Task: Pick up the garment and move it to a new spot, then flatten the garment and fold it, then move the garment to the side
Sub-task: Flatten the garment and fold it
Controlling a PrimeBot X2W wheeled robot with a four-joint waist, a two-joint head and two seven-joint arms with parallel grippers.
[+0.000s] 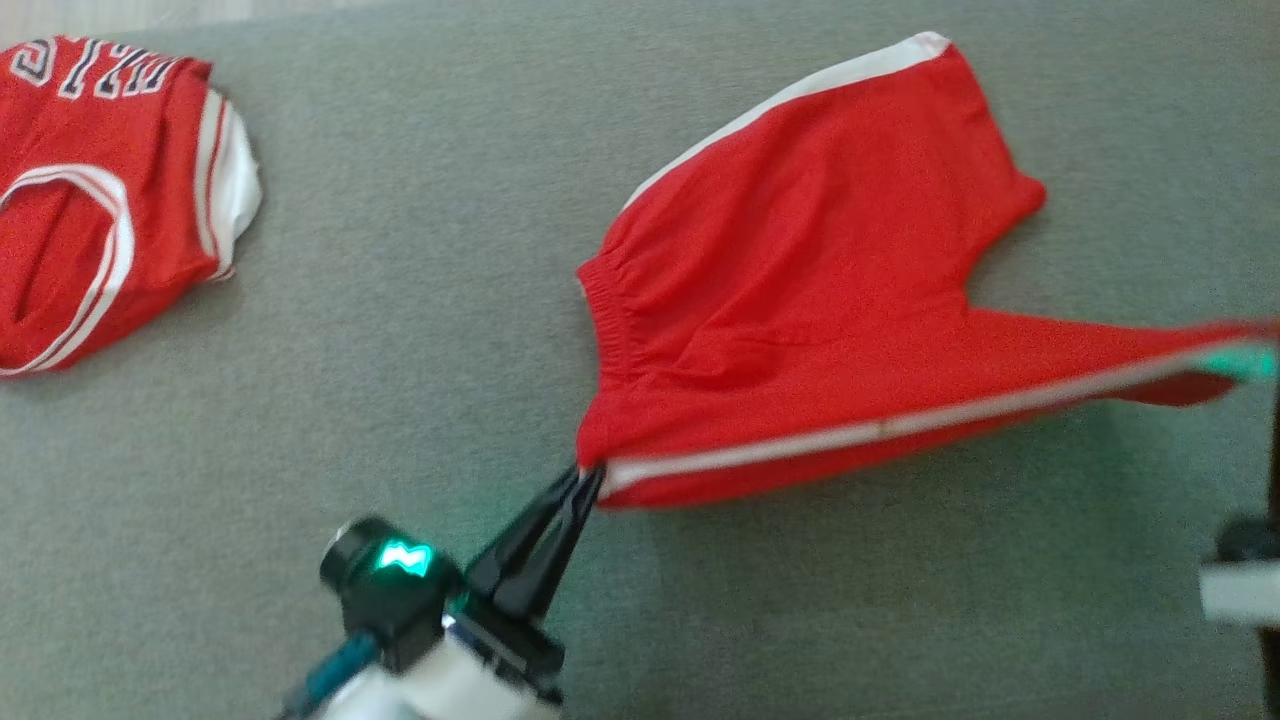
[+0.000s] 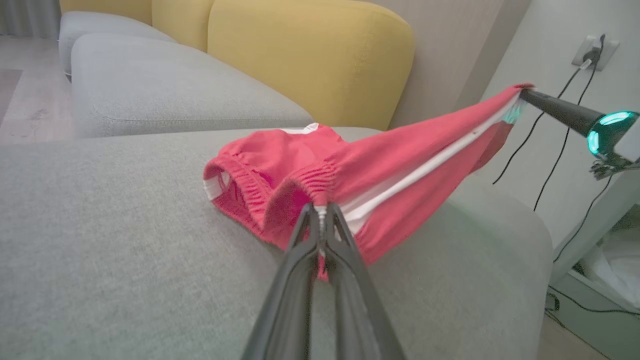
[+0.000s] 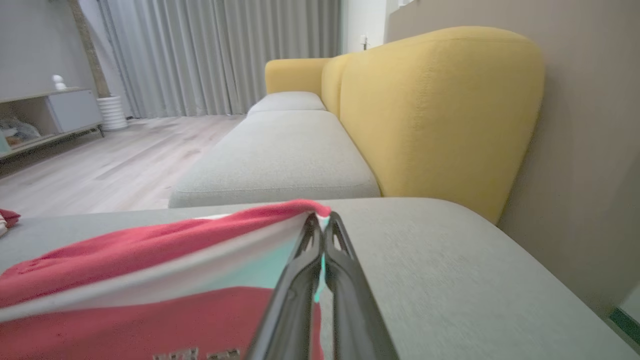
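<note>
Grey sofa cushion (image 1: pixel 400 400) is bearing the red shorts (image 1: pixel 800 300), near edge hanging raised | left gripper (image 1: pixel 590 478) is pinching the waistband corner | right gripper (image 3: pixel 320 222) is clamping the leg hem | side stripe (image 1: pixel 900 425) is running taut between them, left to right.

Grey sofa seat (image 2: pixel 100 225), yellow backrest (image 2: pixel 310 55)

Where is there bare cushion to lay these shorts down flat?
Widest bare patch: the grey cushion between the jersey and the shorts. A second strip runs along the near edge, below the shorts and right of the left gripper. Crowded: the far left corner, under the jersey, and the right, where the shorts hang stretched to the right gripper.
</note>
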